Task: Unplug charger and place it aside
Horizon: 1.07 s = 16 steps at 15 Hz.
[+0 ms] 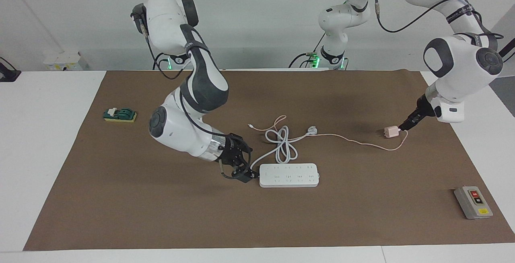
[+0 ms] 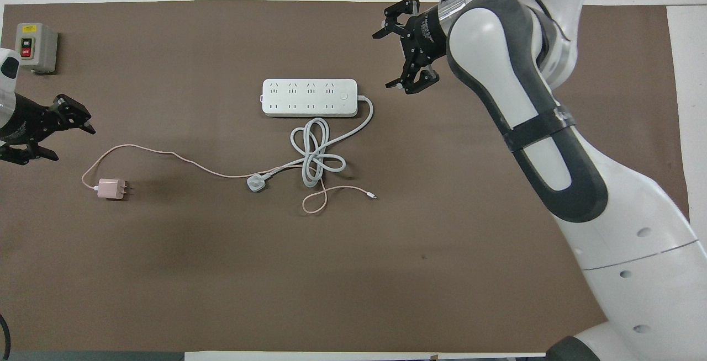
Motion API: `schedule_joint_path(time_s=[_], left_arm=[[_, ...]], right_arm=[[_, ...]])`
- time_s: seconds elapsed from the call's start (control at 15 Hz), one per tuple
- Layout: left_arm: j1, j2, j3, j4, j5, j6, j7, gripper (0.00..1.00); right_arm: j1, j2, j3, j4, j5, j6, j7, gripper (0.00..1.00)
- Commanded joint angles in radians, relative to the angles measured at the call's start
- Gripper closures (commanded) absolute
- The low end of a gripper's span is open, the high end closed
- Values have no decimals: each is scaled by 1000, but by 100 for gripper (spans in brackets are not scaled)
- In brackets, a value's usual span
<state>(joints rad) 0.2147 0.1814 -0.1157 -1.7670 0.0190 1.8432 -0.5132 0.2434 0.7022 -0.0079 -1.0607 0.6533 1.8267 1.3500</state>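
The pale pink charger (image 1: 391, 132) lies on the brown mat toward the left arm's end, unplugged, nearer to the robots than the white power strip (image 1: 289, 175). It also shows in the overhead view (image 2: 110, 189). Its thin pink cable (image 2: 182, 158) runs to the middle of the mat, across the strip's coiled white cord (image 2: 316, 151). My left gripper (image 1: 404, 127) is open and empty just beside the charger, apart from it in the overhead view (image 2: 73, 143). My right gripper (image 1: 243, 170) is open and empty, raised at the strip's (image 2: 309, 97) end toward the right arm; it also shows in the overhead view (image 2: 386, 57).
The round white plug (image 1: 312, 130) of the strip's cord lies loose on the mat. A grey switch box (image 1: 472, 202) sits toward the left arm's end, farther from the robots. A green object on a yellow pad (image 1: 120, 115) sits toward the right arm's end.
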Motion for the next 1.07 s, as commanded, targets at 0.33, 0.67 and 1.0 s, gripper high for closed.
schedule_joint_path(time_s=[0.33,0.67,1.0], left_arm=[[-50,-26,1,181,7,-160,200,0],[-58,-102,-32,216,7,-309,275,0],[-75,-134,-27,319,-1,-441,456,0]], right_arm=[[-160,-248,6,-114,-326,-236,-671,0],[-187,-334,6,-119,-576,-308,-1203,0],[-226,-420,6,-136,-629,-386,-1365,0]])
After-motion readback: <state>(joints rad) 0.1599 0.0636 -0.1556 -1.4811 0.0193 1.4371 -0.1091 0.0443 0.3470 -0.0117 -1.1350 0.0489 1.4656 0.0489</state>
